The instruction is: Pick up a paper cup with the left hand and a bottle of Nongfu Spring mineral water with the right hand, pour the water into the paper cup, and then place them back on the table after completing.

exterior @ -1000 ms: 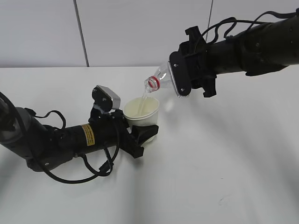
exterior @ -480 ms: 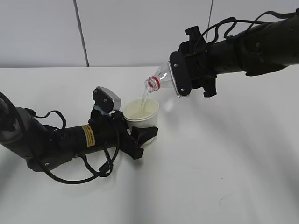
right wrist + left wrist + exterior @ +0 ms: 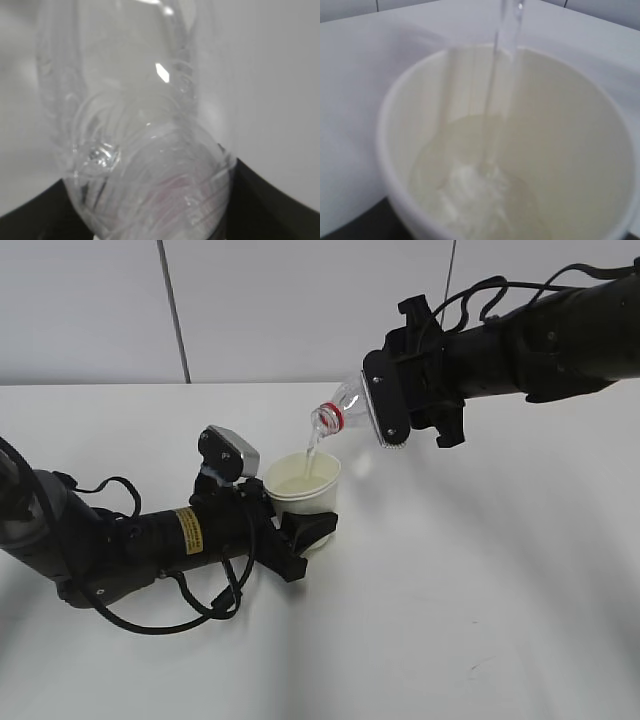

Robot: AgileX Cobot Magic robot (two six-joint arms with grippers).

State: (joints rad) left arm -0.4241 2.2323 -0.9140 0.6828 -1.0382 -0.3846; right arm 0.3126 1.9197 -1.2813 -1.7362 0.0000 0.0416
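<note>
- Left arm [image 3: 130, 545]: lies low across the lower left of the exterior frame, yellow sticker [image 3: 186, 529] on its side, loose black cable [image 3: 190, 615] looping under it onto the white surface [image 3: 480, 580].
- Left gripper [image 3: 305, 525]: fingers [image 3: 318, 523] part-open and closed round the lower wall of the cup [image 3: 302, 483], holding it upright at centre-left of the frame; whether the cup base touches the surface cannot be told.
- Cup, left wrist view: white rim [image 3: 385, 125] fills the frame; water [image 3: 475, 190] covers the bottom, frothy where the stream [image 3: 502, 60] lands.
- Stream, exterior view: thin clear line [image 3: 312, 452] running from the bottle mouth down into the cup, just inside its rim.
- Bottle [image 3: 340, 408]: clear plastic, red ring at the neck, tilted mouth-down toward lower left, above and just right of the cup, not touching it.
- Right gripper [image 3: 385, 405]: upper centre-right of the frame; fingers [image 3: 382, 390] fairly wide apart and clamped on the bottle body; arm [image 3: 540, 335] runs off to the upper right.
- Right wrist view: ribbed bottle wall [image 3: 145, 150] close up and blurred, fills the middle; dark gripper parts at both lower corners.
</note>
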